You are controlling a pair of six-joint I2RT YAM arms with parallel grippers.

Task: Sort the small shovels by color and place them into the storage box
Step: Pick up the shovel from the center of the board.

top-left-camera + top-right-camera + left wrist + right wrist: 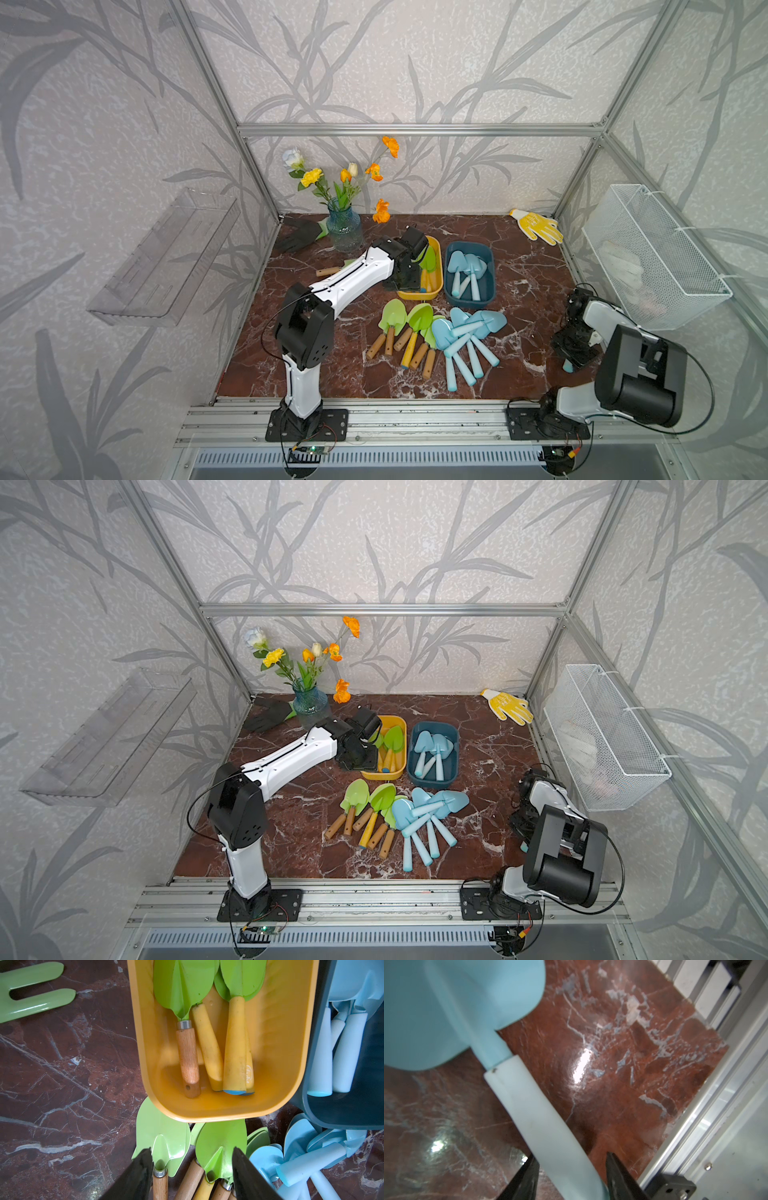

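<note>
Mid-sort: green shovels (182, 987) lie in the yellow box (291, 1059), blue ones (457, 262) in the dark blue box (491, 274), and a mixed heap (440, 332) sits on the bench (353, 382). The left end effector (192, 1149) hangs released and empty over the yellow box. The right end effector (571, 1155) straddles the handle of a stray blue shovel (529, 1109) by the bench's right edge, and I cannot tell if it is clenched; next, I reckon: confirm the clamp, lift, carry to the dark blue box.

Blue shovel (529, 1109) blade blurred (cropped at the edge)
</note>
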